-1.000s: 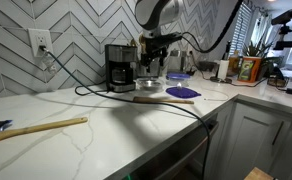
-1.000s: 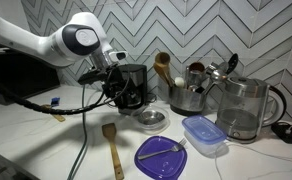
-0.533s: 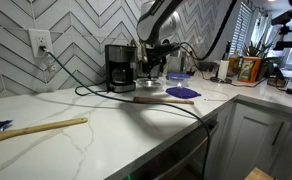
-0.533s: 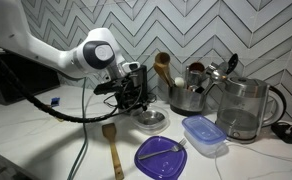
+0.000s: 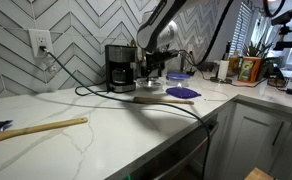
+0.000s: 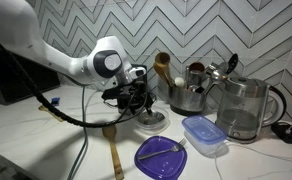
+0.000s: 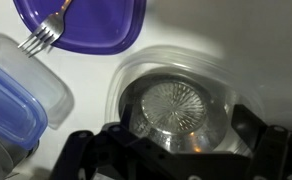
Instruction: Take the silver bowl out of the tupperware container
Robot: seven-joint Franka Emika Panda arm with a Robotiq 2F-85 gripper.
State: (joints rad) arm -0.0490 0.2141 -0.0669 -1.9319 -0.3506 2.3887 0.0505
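The bowl (image 7: 173, 105) sits inside the clear tub (image 7: 124, 72). They are near the back edge of the bench, just in front of the coffee maker (image 5: 119, 67). The gripper (image 6: 139, 104) hangs right over the bowl. Its jaws are wide apart and hold nothing.

To do this step well, I think the gripper should go straight down. One finger should slip inside the bowl. The other should go into the small gap between the bowl's rim and the tub wall. The rim is thin and the metal looks slippery, so the squeeze should be firm.

Then comes a slow lift, straight up. The tub looks light and may come up too, so a small tilt or wiggle could shake it loose.

The purple lid (image 7: 96, 25) with the fork (image 7: 46, 35) and the blue box (image 7: 11, 95) lie nearer the front edge. The bowl should go down on a bare spot, away from them.
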